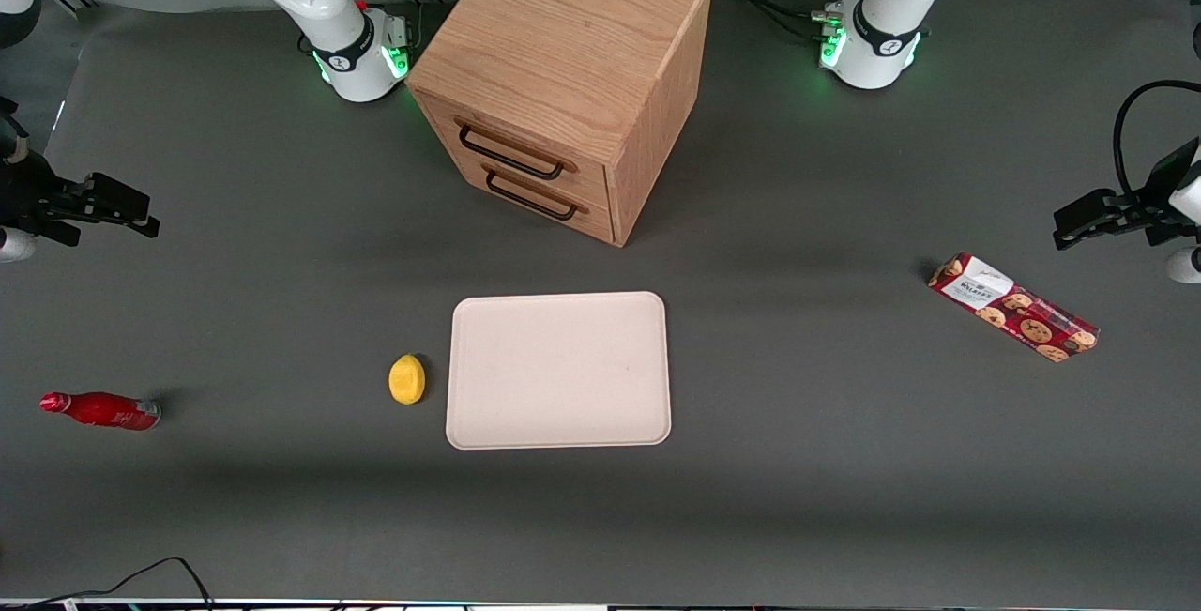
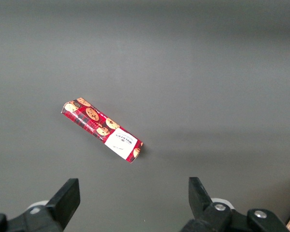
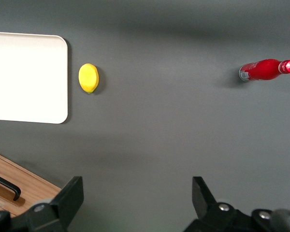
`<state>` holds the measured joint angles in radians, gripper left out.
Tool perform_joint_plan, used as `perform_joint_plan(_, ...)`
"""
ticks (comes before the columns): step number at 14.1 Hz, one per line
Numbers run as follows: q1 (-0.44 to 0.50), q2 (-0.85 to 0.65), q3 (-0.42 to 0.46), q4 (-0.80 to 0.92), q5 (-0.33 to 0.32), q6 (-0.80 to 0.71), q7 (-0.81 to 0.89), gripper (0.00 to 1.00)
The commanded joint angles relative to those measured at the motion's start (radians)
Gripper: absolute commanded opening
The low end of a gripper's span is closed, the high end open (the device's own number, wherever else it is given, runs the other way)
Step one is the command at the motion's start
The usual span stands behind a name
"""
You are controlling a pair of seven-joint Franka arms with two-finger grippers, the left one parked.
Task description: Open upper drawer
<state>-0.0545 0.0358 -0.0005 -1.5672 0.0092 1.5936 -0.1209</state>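
The wooden cabinet [image 1: 572, 48] stands in the middle of the table between the two arm bases, its drawers facing the front camera at an angle. The upper drawer [image 1: 525, 144] is pushed in flush, with its dark wire handle [image 1: 511, 159] above the lower drawer's handle [image 1: 531, 201]. My gripper [image 1: 150, 214] hangs open and empty above the table, well off toward the working arm's end and apart from the cabinet. In the right wrist view the gripper [image 3: 137, 193] has its jaws spread wide over bare mat. A cabinet corner [image 3: 29, 186] with one dark handle end [image 3: 9, 187] shows there.
A cream tray [image 1: 647, 404] lies nearer the front camera than the cabinet, with a yellow lemon [image 1: 406, 378] beside it. A red bottle [image 1: 101, 410] lies toward the working arm's end. A red cookie box [image 1: 1013, 307] lies toward the parked arm's end.
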Motion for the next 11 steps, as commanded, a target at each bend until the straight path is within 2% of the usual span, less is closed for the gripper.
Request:
perform_joint_plan(1, -0.016, 0.006, 0.013, 0.016, -0.015, -0.012, 0.021, 1.0)
perform_joint_plan(11, -0.021, 0.016, 0.01, 0.027, -0.017, -0.012, 0.009, 1.0)
